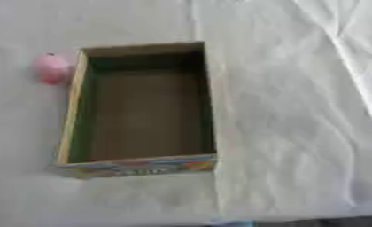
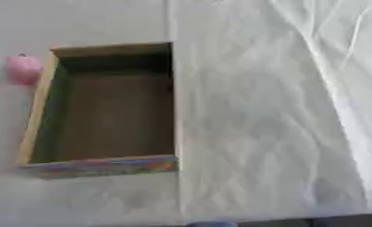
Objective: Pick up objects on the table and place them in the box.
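I see a small rounded pink toy (image 1: pixel 51 68) just left of the open cardboard box (image 1: pixel 74 97) on the wrinkly white-clothed desk (image 1: pixel 297 111); neither hand's in view, so can't tell the fingers.

Neither the left hand nor the right hand is shown in either eye view, and no arm or wrist is seen. A small bluish shape (image 1: pixel 232 223) is cut off at the lower edge; whether it belongs to the robot cannot be told.

Open cloth (image 1: pixel 297 111) right of box (image 1: pixel 73 111); pink object (image 1: pixel 51 68) just left.
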### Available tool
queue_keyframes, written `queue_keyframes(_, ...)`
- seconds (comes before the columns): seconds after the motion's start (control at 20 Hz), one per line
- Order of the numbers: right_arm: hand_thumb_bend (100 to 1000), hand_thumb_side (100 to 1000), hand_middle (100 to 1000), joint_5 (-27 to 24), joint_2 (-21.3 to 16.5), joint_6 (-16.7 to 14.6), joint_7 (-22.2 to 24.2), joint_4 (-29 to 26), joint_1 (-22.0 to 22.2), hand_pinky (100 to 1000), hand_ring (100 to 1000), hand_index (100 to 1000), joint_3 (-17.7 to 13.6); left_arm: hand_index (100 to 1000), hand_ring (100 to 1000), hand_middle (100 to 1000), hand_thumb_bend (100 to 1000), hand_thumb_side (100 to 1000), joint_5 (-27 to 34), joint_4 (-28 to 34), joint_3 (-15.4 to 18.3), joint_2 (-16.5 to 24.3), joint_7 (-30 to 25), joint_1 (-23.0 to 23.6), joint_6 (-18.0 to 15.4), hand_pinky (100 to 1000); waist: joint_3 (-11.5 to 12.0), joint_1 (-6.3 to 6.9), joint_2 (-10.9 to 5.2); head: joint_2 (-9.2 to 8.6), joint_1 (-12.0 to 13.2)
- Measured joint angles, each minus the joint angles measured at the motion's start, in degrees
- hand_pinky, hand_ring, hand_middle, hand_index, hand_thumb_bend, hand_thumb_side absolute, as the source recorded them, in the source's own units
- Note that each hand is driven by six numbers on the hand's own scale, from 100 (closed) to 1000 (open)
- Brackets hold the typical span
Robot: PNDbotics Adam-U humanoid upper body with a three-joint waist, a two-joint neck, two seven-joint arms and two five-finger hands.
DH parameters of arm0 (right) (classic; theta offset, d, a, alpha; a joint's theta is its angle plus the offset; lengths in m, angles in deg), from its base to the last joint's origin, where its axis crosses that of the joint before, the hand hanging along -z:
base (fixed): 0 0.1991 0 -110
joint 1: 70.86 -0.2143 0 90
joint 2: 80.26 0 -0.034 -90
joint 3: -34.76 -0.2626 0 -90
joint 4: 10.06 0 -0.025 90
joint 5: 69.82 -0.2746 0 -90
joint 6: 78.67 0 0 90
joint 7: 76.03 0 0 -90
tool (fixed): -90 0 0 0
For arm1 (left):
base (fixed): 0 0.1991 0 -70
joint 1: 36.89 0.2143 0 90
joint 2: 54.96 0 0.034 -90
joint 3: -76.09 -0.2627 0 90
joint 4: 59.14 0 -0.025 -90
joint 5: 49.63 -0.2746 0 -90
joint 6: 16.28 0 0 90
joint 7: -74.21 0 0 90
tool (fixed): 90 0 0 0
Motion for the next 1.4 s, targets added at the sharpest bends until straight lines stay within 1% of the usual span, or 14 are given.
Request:
queue_keyframes(0.3, 100, 1000, 595, -0.06, 0.0, -0.07, -0.07, 0.0, 0.0, 527, 605, 792, 0.0, 707, 463, 531, 100, 1000, -0.2, 0.0, 0.09, 0.03, 0.09, 0.0, 0.11, 461, 0.03, -0.07, -0.27, -0.03, -0.02)
queue_keyframes(0.35, 100, 1000, 594, -0.07, 0.0, -0.07, -0.07, 0.0, 0.0, 527, 604, 792, 0.0, 719, 469, 550, 100, 1000, -0.42, 0.0, 0.09, 0.12, 0.09, -0.03, 0.15, 467, 0.03, -0.07, -0.27, -0.03, -0.05)
queue_keyframes(0.5, 100, 1000, 594, -0.07, -0.01, -0.07, -0.07, 0.0, 0.01, 527, 604, 792, 0.01, 747, 475, 576, 100, 928, -1.58, 0.0, 0.45, 1.9, -0.64, -0.91, 0.68, 470, 0.12, 0.11, -0.41, -0.02, -0.1)
queue_keyframes(0.65, 100, 1000, 594, -0.07, -0.06, -0.06, -0.06, 0.0, 0.04, 526, 604, 793, 0.01, 766, 483, 592, 100, 851, -3.75, 0.0, 1.0, 5.31, -2.56, -2.91, 2.22, 474, 0.2, 0.48, -0.64, -0.01, -0.08)
queue_keyframes(0.7, 100, 1000, 594, -0.07, -0.07, -0.05, -0.06, 0.0, 0.06, 526, 604, 793, 0.02, 766, 483, 592, 100, 851, -4.56, 0.0, 1.0, 6.61, -3.33, -3.7, 2.94, 474, 0.2, 0.54, -0.64, -0.01, -0.05)
queue_keyframes(0.75, 100, 1000, 594, -0.07, -0.07, -0.04, -0.05, 0.0, 0.06, 526, 604, 793, 0.02, 774, 487, 596, 100, 826, -5.32, 0.0, 0.99, 7.89, -4.11, -4.35, 3.69, 476, 0.17, 0.56, -0.65, -0.01, 0.01)
queue_keyframes(0.85, 100, 1000, 594, -0.07, -0.08, -0.02, -0.03, 0.0, 0.06, 526, 604, 793, 0.03, 783, 493, 604, 100, 808, -7.02, -0.04, 0.84, 10.52, -5.74, -5.93, 5.31, 479, 0.01, 0.53, -0.67, -0.01, 0.22)
queue_keyframes(0.95, 100, 1000, 594, -0.07, -0.09, 0.03, 0.03, 0.0, 0.07, 526, 604, 793, 0.04, 796, 503, 614, 100, 790, -8.73, -0.68, 0.12, 13.25, -7.45, -8.02, 7.01, 482, -0.16, 0.53, -0.81, 0.0, 0.48)
queue_keyframes(1.0, 100, 1000, 594, -0.07, -0.1, 0.07, 0.06, 0.0, 0.07, 526, 604, 793, 0.05, 787, 499, 601, 100, 772, -9.59, -1.2, -0.37, 14.62, -8.32, -9.12, 7.88, 475, -0.2, 0.53, -0.92, 0.02, 0.52)
queue_keyframes(1.05, 100, 1000, 593, -0.07, -0.11, 0.09, 0.09, 0.0, 0.09, 526, 604, 794, 0.06, 760, 482, 560, 100, 743, -10.48, -1.68, -0.76, 15.98, -9.18, -10.35, 8.73, 458, -0.2, 0.53, -1.02, 0.06, 0.54)
queue_keyframes(1.1, 100, 1000, 593, -0.07, -0.13, 0.11, 0.12, 0.0, 0.17, 526, 604, 794, 0.1, 761, 484, 561, 100, 741, -11.38, -2.03, -0.99, 17.37, -10.04, -11.54, 9.52, 458, -0.2, 0.53, -1.09, 0.08, 0.58)
queue_keyframes(1.25, 100, 1000, 593, -0.13, -0.2, 0.23, 0.38, 0.0, 0.25, 526, 604, 793, 0.44, 801, 510, 605, 100, 747, -13.87, -3.67, -2.21, 21.47, -12.51, -15.2, 11.61, 471, -0.39, 0.53, -1.25, 0.09, 0.87)
queue_keyframes(1.4, 100, 1000, 593, -0.34, -0.38, 0.08, 0.64, 0.0, 0.23, 526, 604, 793, 0.75, 826, 537, 637, 100, 743, -16.3, -6.6, -5.14, 25.26, -14.91, -18.73, 13.49, 491, -0.75, 0.47, -1.32, 0.13, 1.01)
